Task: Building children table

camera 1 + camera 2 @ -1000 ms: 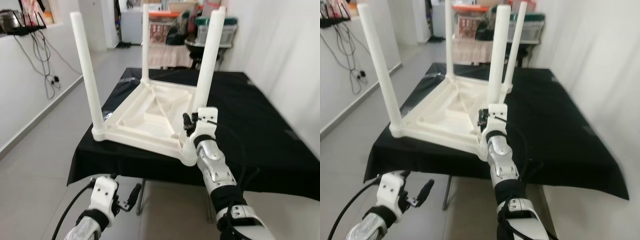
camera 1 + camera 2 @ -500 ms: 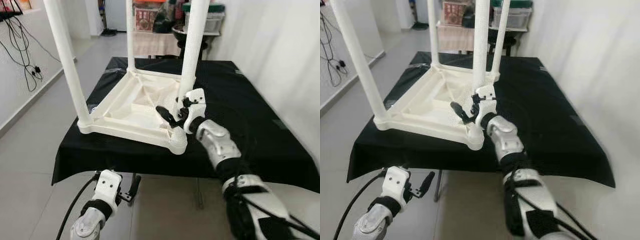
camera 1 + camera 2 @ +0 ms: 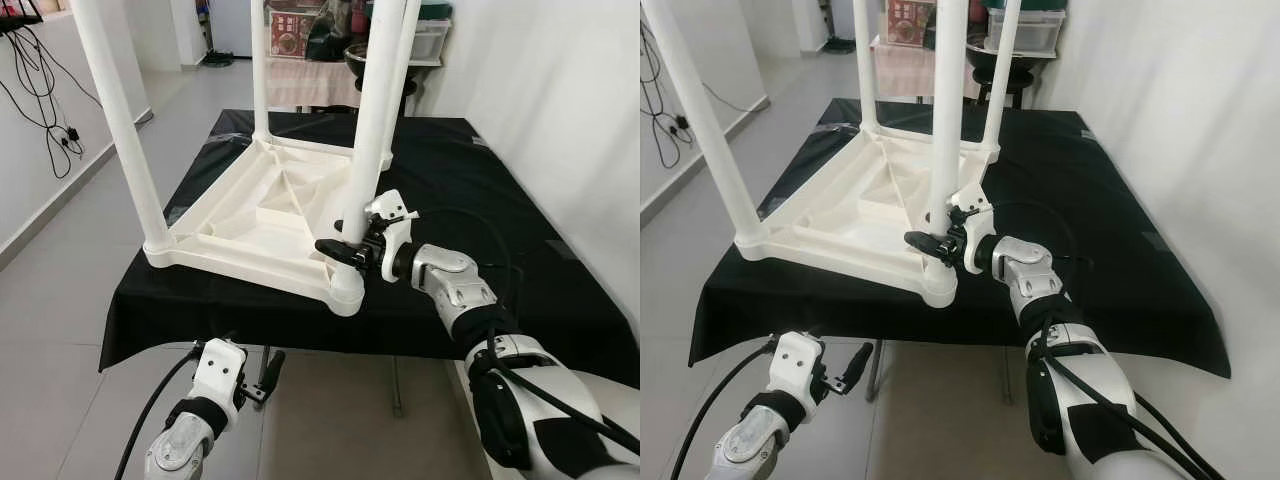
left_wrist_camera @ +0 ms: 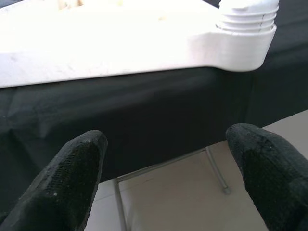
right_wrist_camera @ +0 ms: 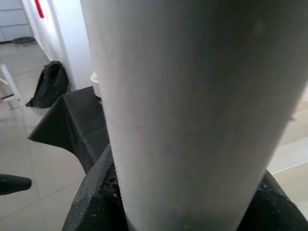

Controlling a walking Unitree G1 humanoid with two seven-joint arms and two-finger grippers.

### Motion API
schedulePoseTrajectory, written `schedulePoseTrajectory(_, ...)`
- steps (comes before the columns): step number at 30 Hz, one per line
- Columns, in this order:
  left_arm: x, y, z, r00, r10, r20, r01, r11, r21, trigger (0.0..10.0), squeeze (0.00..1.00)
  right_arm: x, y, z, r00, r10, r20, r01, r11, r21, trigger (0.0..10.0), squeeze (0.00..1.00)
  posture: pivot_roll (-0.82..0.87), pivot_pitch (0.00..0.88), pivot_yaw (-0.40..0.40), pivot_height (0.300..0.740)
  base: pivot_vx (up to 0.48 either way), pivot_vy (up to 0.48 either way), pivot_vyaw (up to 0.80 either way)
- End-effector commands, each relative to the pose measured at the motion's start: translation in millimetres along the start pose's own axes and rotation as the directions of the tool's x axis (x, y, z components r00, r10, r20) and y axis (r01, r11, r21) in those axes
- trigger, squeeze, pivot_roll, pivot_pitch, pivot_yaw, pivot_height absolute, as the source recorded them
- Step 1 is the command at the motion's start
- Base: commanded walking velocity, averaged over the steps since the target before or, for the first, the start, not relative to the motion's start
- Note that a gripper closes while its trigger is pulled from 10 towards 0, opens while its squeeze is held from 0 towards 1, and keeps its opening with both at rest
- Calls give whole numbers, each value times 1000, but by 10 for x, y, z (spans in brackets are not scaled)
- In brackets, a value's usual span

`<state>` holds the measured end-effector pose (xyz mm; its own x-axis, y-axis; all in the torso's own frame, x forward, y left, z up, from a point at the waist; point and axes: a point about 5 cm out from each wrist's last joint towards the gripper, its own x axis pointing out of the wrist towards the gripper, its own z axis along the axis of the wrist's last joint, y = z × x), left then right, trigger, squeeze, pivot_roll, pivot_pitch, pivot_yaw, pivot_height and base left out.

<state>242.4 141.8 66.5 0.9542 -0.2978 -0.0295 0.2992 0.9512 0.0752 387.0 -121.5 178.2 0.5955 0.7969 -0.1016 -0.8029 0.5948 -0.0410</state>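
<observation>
A white plastic children's table (image 3: pixel 270 215) lies upside down on a black-clothed table (image 3: pixel 480 180), with its legs pointing up. My right gripper (image 3: pixel 345 247) is shut on the near right leg (image 3: pixel 375 110), just above the corner socket (image 3: pixel 347 290). In the right wrist view that leg (image 5: pixel 192 106) fills the space between the black fingers (image 5: pixel 91 202). My left gripper (image 3: pixel 265 375) hangs open in front of the near edge of the cloth. Its wrist view looks ahead at the table's corner (image 4: pixel 245 33), with nothing between its fingers (image 4: pixel 72 178).
A white wall (image 3: pixel 560 90) runs close along the right side. On the left is a wall with hanging cables (image 3: pixel 40 110). Storage boxes and a dark pot (image 3: pixel 370 55) crowd the back. Tiled floor (image 3: pixel 60 330) lies to the left of and in front of the table.
My right gripper swung in from in front of the corner, opened beside the near right leg and closed around it. The camera has also shifted. The left arm still hangs low.
</observation>
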Motion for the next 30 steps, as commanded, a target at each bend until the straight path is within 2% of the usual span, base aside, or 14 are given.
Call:
schedulePoseTrajectory(1,11,-2,-10,1000,-1,6,1,1000,-8,10000,0,14,29,-79,1000,14,-11,-14,999,37,0,0,38,0,-54,740,0,0,0)
schedulePoseTrajectory(4,9,-3,-14,1000,0,7,0,1000,-12,10000,0,-38,-29,-198,991,-131,-18,132,989,73,0,0,28,0,-57,740,0,0,0)
schedulePoseTrajectory(5,4,8,-16,1000,5,8,-5,1000,-11,10000,0,-44,-8,-372,959,-280,-42,283,952,117,0,0,6,0,-47,740,0,0,0)
schedulePoseTrajectory(8,-1,17,-17,1000,8,8,-8,1000,-10,10000,0,-52,18,-491,925,-374,-66,380,914,143,0,0,6,0,-47,740,0,0,0)
schedulePoseTrajectory(10,6,51,-19,1000,13,8,-13,1000,-12,10000,0,-122,352,-954,741,-649,-171,671,725,153,0,0,-25,0,-16,740,0,0,0)
schedulePoseTrajectory(12,13,62,-18,1000,15,7,-15,1000,-12,10000,0,-147,525,-1060,699,-690,-190,715,680,160,0,0,-25,0,-16,740,0,0,0)
schedulePoseTrajectory(15,40,78,-23,1000,12,3,-12,1000,-6,10000,0,-73,768,-1134,729,-658,-191,684,711,161,0,0,-53,0,11,740,0,0,0)
schedulePoseTrajectory(21,74,85,-31,1000,7,-2,-7,1000,-3,10000,0,40,691,-1044,773,-617,-146,633,764,125,0,0,-43,0,-7,740,0,0,0)
schedulePoseTrajectory(22,81,88,-32,1000,10,-2,-10,1000,-1,10000,0,84,665,-1007,786,-602,-138,617,778,121,10000,0,-34,0,-10,740,0,0,0)
schedulePoseTrajectory(23,87,93,-31,1000,18,-1,-18,1000,8,10000,0,130,632,-948,792,-598,-124,610,784,115,10000,0,-29,0,-9,740,0,0,0)
schedulePoseTrajectory(24,93,97,-34,1000,24,-2,-24,1000,16,10000,0,212,609,-837,839,-538,-84,545,830,124,10000,824,-22,0,-11,740,0,0,0)
schedulePoseTrajectory(25,97,100,-36,1000,27,-3,-27,999,22,10000,0,265,596,-757,868,-493,-56,496,859,127,10000,824,-20,0,-12,740,0,0,0)
schedulePoseTrajectory(26,103,104,-40,1000,27,-5,-27,999,25,10000,0,321,606,-633,903,-429,-10,427,895,134,10000,1000,-14,0,-14,740,0,0,0)
schedulePoseTrajectory(30,125,119,-51,1000,24,-10,-24,999,24,10000,0,375,551,-304,963,-253,92,244,965,100,10000,1000,-6,0,-15,740,0,0,0)
